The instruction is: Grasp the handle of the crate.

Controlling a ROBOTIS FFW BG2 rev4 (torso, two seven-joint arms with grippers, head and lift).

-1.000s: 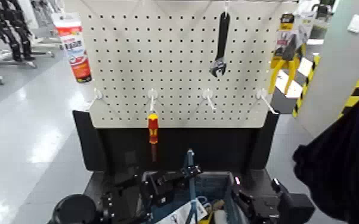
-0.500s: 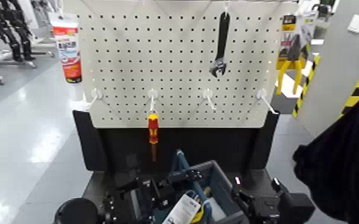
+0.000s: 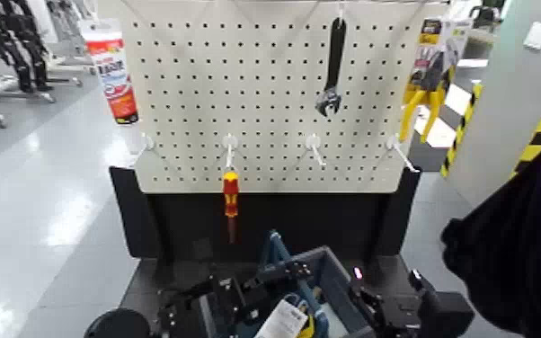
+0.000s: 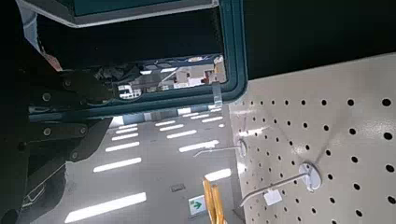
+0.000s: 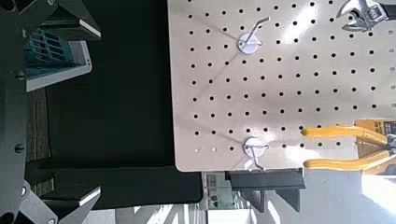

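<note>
The blue-grey crate (image 3: 335,277) hangs tilted low in the head view, in front of the black base frame (image 3: 144,220). Its thin teal handle (image 3: 275,246) arches up at the crate's left side. My left gripper (image 3: 285,270) is shut on the handle and bears the crate. In the left wrist view the teal strap (image 4: 177,100) runs out from between the dark fingers (image 4: 61,93). My right gripper (image 3: 389,311) rests open and empty to the right of the crate. A corner of the crate (image 5: 51,51) shows in the right wrist view.
A white pegboard (image 3: 265,99) stands behind, with a black wrench (image 3: 332,67), a red-and-yellow screwdriver (image 3: 230,193) and bare hooks. Yellow pliers (image 3: 425,85) hang at its right. A white tag (image 3: 281,320) lies in the crate. A dark sleeve (image 3: 517,243) fills the right side.
The left gripper still holds up the handle, and the crate, which hung more level a second ago, has tipped. Since half a second ago it has shifted slightly right. The right arm has not moved.
</note>
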